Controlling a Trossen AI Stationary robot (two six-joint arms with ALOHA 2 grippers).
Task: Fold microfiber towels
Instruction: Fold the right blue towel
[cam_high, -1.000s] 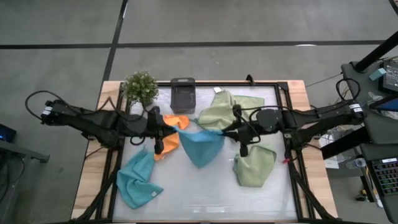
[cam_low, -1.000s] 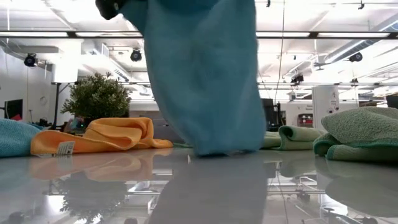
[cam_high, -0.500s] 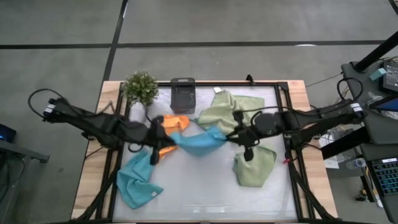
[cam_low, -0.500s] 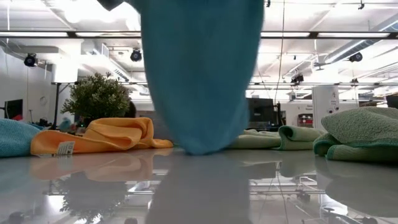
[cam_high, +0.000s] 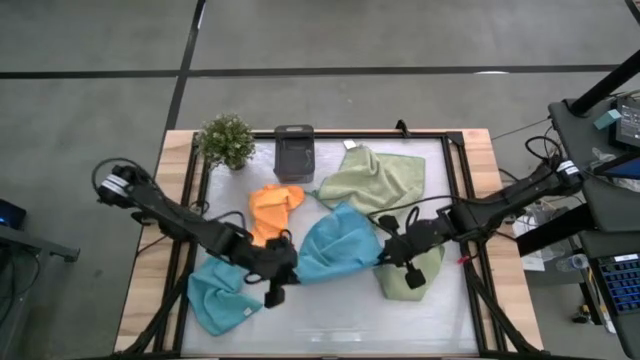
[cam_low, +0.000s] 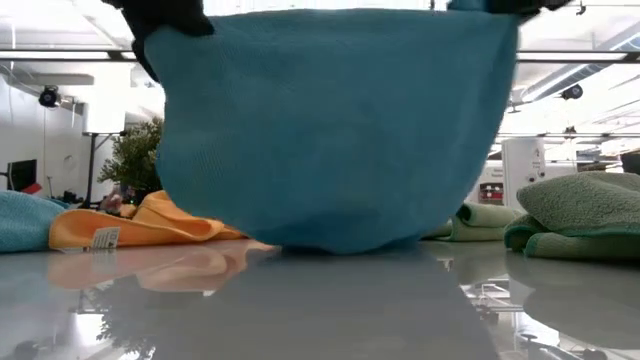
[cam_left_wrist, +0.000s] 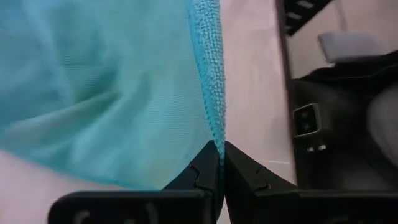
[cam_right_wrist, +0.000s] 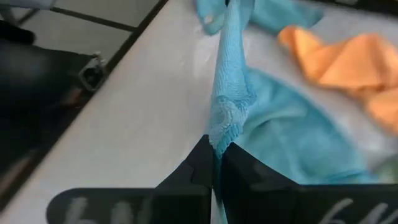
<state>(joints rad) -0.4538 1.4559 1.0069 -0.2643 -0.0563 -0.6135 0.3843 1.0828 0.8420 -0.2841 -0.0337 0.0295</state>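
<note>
- Progress — barely begun; none of the towels looks folded.
- My left gripper (cam_high: 279, 283) and right gripper (cam_high: 393, 256) each pinch a corner of the blue towel (cam_high: 335, 245), stretched between them, its lower edge touching the table (cam_high: 330, 320).
- Orange towel (cam_high: 272, 208), green towels and second blue towel (cam_high: 220, 295) lie crumpled around.

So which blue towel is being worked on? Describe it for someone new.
At the middle of the table, it is the blue towel stretched between the left gripper and right gripper. The other blue towel lies loose, unheld, near the left edge.
</note>
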